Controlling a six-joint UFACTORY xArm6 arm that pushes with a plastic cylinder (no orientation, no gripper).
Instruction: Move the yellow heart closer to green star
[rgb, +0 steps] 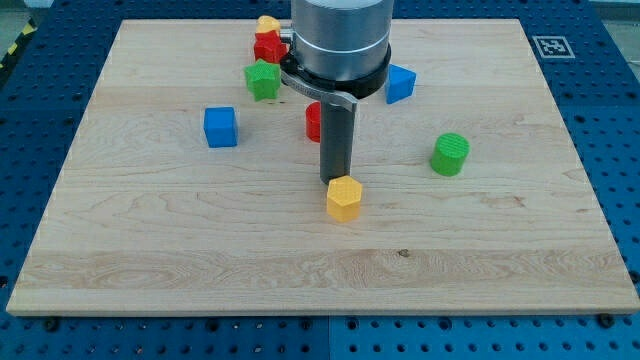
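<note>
Your target, the yellow heart (267, 24), sits at the view's top edge of the desk (150, 250), partly hidden behind the red block (268, 46) that touches it on the lower side. The green star (263, 80) lies just below that red block, so heart and star are already near one another, with the red block between them. Judged from this layout, the closing move is not yet made: the heart has to come past or around the red block to reach the star.

Your arm stands upright over the middle of the desk, its grey housing covering part of the upper centre. The rod drops straight down and your tip (336, 180) rests at the upper edge of the yellow hexagon (343, 199), touching it or very nearly so; contact cannot be confirmed. The tip is well apart from the heart and the star, both up and to the view's left.

There is no gripper fitted, so nothing is grasped or released.

Other items noted: a blue cube (220, 127) at left, a second blue block (400, 83) right of the housing, a green cylinder (450, 154) at right, and a red piece (313, 122) half hidden behind the rod.
</note>
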